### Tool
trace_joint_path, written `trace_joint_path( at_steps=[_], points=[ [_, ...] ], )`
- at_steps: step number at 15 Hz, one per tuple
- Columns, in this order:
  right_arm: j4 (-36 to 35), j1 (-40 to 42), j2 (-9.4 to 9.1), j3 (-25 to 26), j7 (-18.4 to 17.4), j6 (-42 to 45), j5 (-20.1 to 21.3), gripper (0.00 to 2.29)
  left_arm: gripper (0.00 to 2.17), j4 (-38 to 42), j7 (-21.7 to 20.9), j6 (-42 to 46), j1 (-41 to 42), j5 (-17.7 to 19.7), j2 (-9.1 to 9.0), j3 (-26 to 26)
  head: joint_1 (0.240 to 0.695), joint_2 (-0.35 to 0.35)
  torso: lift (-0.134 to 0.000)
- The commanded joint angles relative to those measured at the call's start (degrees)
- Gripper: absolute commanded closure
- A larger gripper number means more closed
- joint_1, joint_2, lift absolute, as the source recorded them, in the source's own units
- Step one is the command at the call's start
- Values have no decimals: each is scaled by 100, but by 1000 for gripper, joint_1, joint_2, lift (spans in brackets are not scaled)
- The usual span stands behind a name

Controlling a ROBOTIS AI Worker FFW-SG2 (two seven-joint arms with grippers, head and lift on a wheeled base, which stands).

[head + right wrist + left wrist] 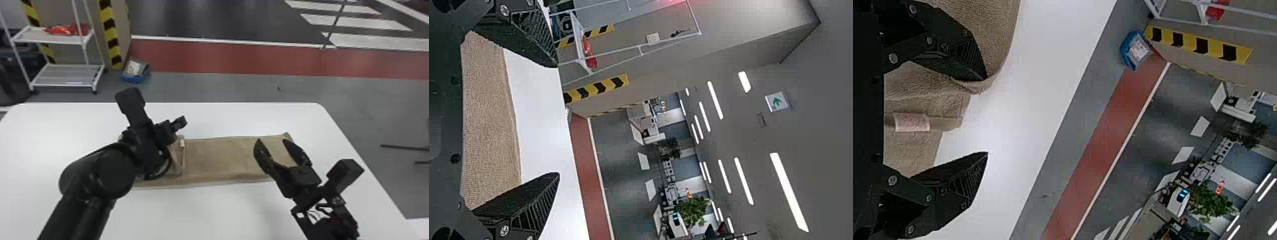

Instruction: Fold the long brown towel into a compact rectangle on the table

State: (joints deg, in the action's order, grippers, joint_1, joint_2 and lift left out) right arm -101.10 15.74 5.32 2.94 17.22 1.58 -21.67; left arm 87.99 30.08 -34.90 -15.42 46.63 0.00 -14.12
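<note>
The brown towel (220,156) lies lengthwise across the table, its left part turned over into a fold with a small pale tag. Over that folded part is my left gripper (161,137); in the left wrist view the left gripper (986,116) has its fingers partly open, one against the towel (995,25), the other over bare table. Above the towel's right part, my right gripper (272,140) stands open with nothing between its fingertips. In the right wrist view, the right gripper (557,120) is spread with the towel (489,115) beyond it. The left arm hides the towel's left end.
The white table (223,210) extends on all sides of the towel, its far edge running behind both grippers. On the floor beyond stand a blue bin (135,71) and a white shelf cart (65,75), both away from the arms.
</note>
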Motion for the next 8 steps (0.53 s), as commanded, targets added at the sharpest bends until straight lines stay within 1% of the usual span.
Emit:
trace_joint_path(
  at_steps=[1, 2, 3, 4, 5, 6, 7, 8],
  points=[
    [-6, -1, -5, -13, 0, -13, 5, 110, 464, 17, -2, -462, -13, 153, -15, -21, 695, -145, -120],
    [-15, 8, -5, -4, 0, 4, -3, 110, 464, 52, 94, -1077, -66, -23, -15, -47, 695, -157, -120],
    [-15, 16, -5, -4, 0, -13, -12, 110, 464, 87, 209, -1341, -92, -146, -15, -100, 695, -163, -120],
    [-6, 8, -5, 5, 0, -13, -12, 110, 461, 131, 209, -1358, -84, -154, -15, -126, 695, -167, -120],
    [-6, 8, -5, -4, 9, -13, -12, 110, 431, 193, -73, -1235, -13, -84, -15, -73, 695, -174, -120],
    [-6, 8, -5, -4, 18, -13, 5, 110, 431, 228, -450, -796, 136, 144, -15, 67, 695, -179, -120],
    [12, 8, -5, -13, 18, -13, 5, 110, 431, 166, -705, -532, 180, 689, -15, 287, 695, -186, -120],
    [21, 8, 4, -13, 18, -13, 5, 110, 431, 43, -714, -532, 162, 865, -15, 419, 695, -193, -120]
  ],
)
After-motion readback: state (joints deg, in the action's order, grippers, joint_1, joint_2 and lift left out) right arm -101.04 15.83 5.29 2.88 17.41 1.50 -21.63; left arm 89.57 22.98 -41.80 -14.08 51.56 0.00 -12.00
